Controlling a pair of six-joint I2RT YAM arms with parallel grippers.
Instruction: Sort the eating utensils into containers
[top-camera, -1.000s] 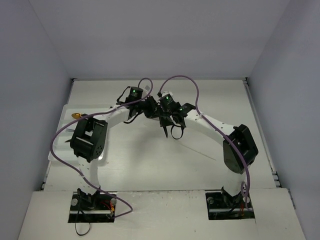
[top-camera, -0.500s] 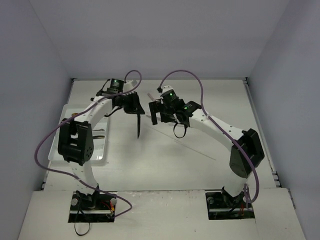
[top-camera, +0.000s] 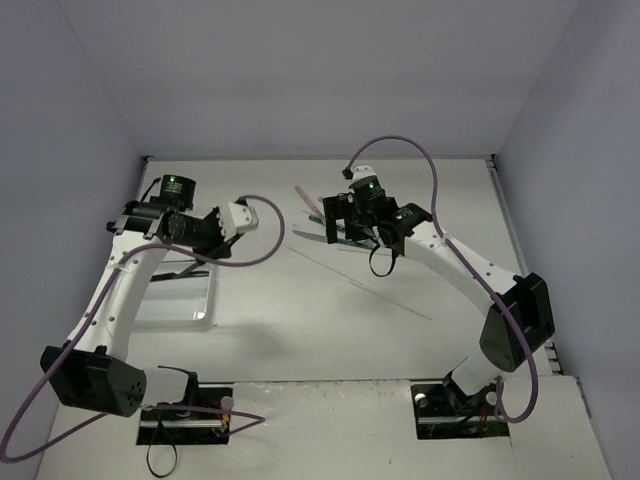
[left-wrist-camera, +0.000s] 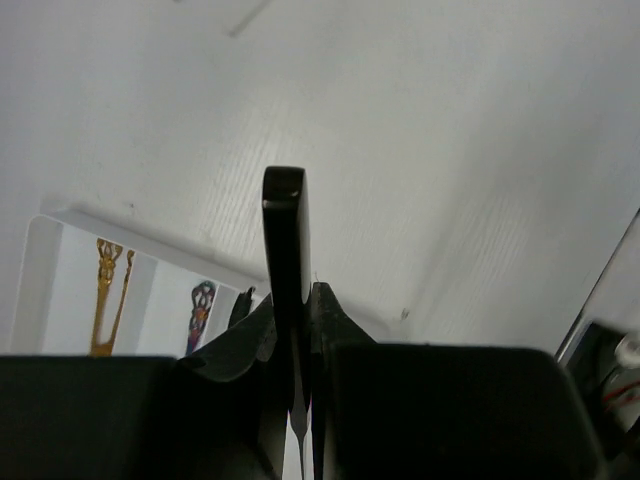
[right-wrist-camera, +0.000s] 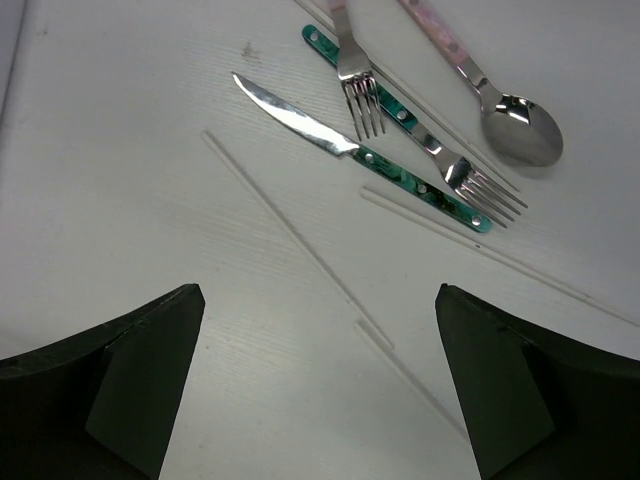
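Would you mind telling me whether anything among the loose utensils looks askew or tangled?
Yes: one fork lies across the green-handled fork, and the pale sticks are strewn at different angles.

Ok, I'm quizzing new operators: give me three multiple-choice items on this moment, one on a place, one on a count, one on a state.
1. In the top view, the white tray lies: A) at the left of the table B) at its right C) far centre.
2. The right wrist view shows how many forks: A) one B) two C) four.
3. The left gripper is: A) open, empty B) shut on a black knife C) shut on a gold spoon.
1A, it lies along the left edge; 2B, two sets of tines show; 3B, it clamps the black handle.
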